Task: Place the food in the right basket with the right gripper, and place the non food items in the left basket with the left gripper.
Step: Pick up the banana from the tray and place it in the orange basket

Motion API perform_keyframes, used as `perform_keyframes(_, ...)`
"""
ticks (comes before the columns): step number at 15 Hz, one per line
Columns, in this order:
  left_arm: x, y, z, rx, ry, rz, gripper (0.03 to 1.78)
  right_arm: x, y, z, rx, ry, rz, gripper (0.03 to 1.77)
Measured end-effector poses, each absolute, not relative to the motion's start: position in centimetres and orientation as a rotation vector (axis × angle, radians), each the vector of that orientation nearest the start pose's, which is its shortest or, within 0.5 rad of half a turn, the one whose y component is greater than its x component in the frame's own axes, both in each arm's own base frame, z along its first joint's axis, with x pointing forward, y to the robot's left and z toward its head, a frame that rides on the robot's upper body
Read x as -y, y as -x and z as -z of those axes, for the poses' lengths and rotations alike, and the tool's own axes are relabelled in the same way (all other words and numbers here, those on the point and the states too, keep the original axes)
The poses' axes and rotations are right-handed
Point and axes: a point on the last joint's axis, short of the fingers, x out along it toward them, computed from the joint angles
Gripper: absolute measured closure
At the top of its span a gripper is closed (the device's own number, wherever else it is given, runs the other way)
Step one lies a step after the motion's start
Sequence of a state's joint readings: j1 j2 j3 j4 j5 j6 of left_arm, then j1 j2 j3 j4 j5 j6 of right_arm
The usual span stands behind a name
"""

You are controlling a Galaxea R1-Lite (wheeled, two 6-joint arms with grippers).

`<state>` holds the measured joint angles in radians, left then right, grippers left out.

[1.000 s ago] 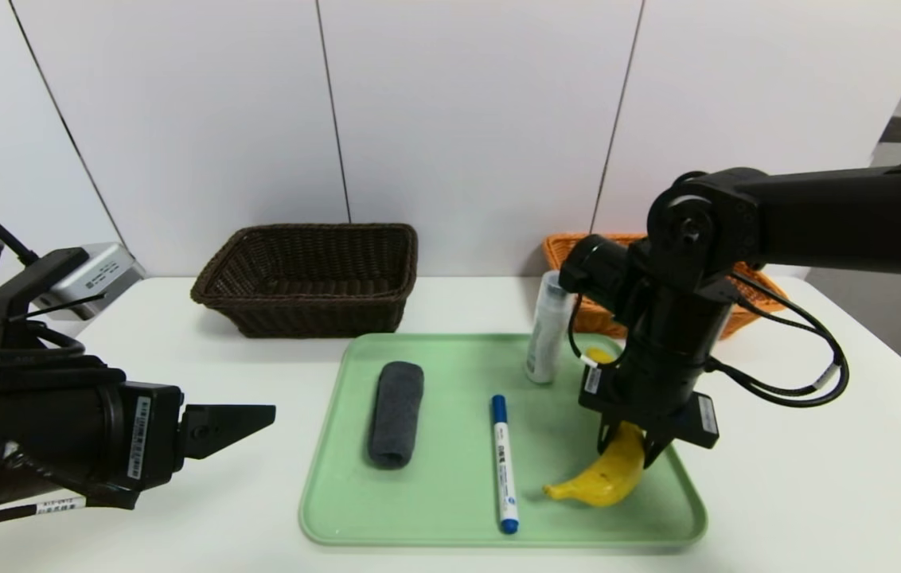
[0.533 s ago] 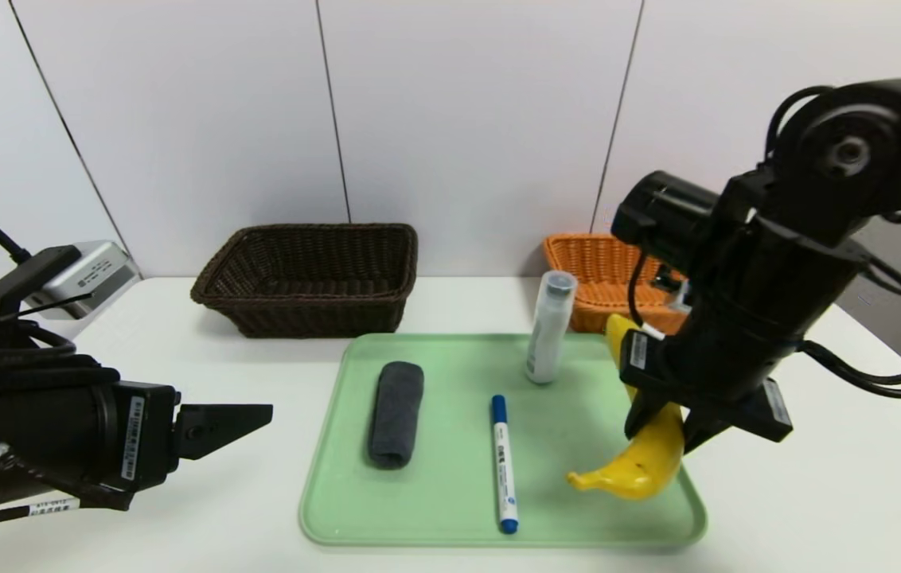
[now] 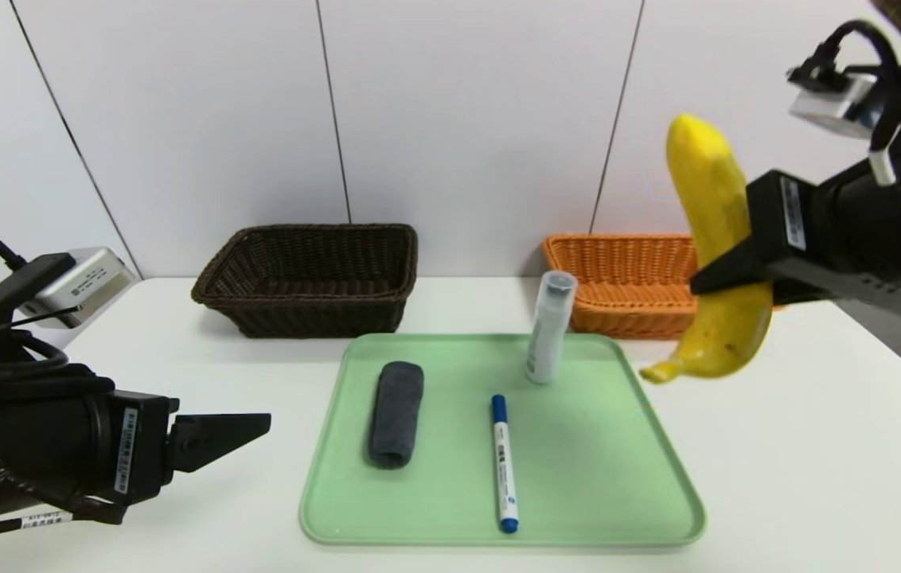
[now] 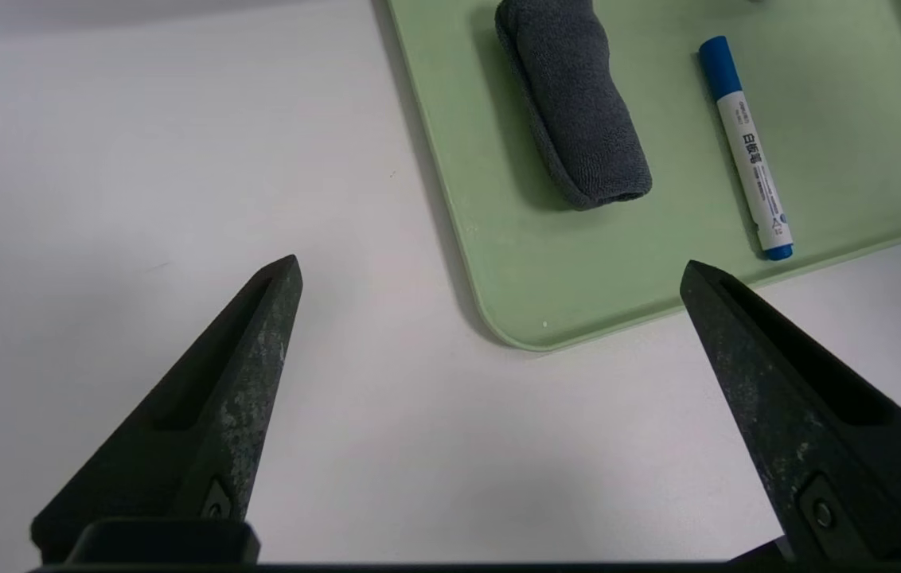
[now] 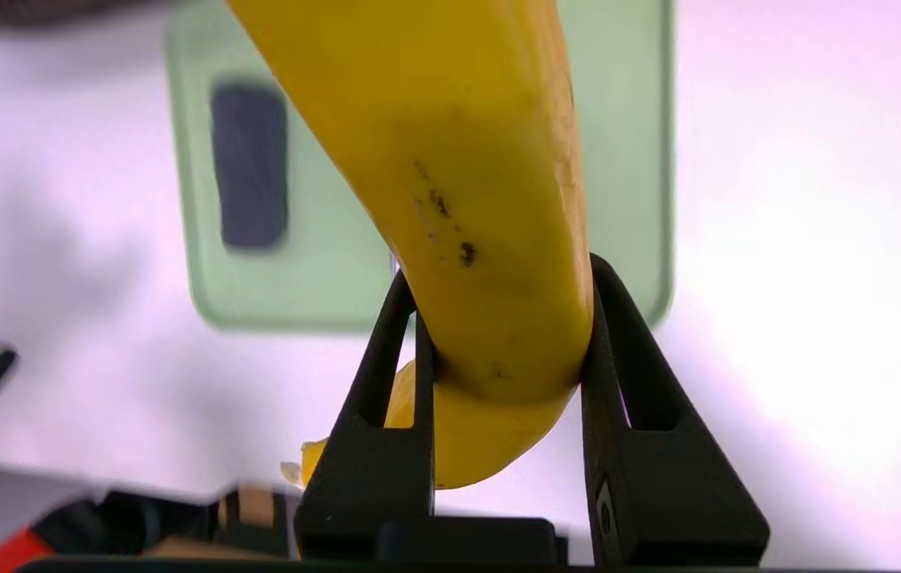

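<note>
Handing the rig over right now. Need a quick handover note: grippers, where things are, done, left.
Right gripper: shut on the banana, held in the air in front of the orange basket, not yet in it.
Left gripper: open, empty, over the table beside the green tray.
On the tray: grey cloth, marker, bottle upright.
Dark brown basket: nothing visible inside.
Done: banana picked.
Left: drop banana in the orange basket; left gripper moves cloth, marker, bottle to the dark brown basket.

Woven wicker baskets (image 3: 307,274), smooth green plastic tray (image 3: 681,509), soft cloth (image 3: 395,412).
</note>
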<state>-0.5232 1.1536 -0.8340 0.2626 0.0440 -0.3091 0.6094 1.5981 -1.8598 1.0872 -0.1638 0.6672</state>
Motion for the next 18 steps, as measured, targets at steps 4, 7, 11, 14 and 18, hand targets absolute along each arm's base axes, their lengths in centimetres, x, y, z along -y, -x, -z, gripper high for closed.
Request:
perform_keyframes(4,7.6,-13.1,-23.5,-0.627,0.129,0.38,0.12,-11.0,-21.9,-36.1,-0.607,-0.32,-0.104,1.3)
perform_keyframes(7,7.5,-13.0,-23.5,-0.623,0.129,0.383,0.12,-10.5,-25.6,-35.0,-0.575,-0.355,-0.027,1.3)
perform_keyframes(11,7.5,-12.8,-23.5,-0.622,0.128,0.386,0.12,-10.0,-31.1,-31.9,-0.585,-0.428,0.088,1.3)
perform_keyframes(14,7.4,-12.7,-23.3,-0.626,0.129,0.384,0.12,-9.5,-34.7,-29.5,-0.592,-0.551,0.19,1.3)
perform_keyframes(18,7.4,-12.7,-22.9,-0.637,0.124,0.381,0.12,-8.7,-37.6,-26.5,-0.643,-0.737,0.299,1.3)
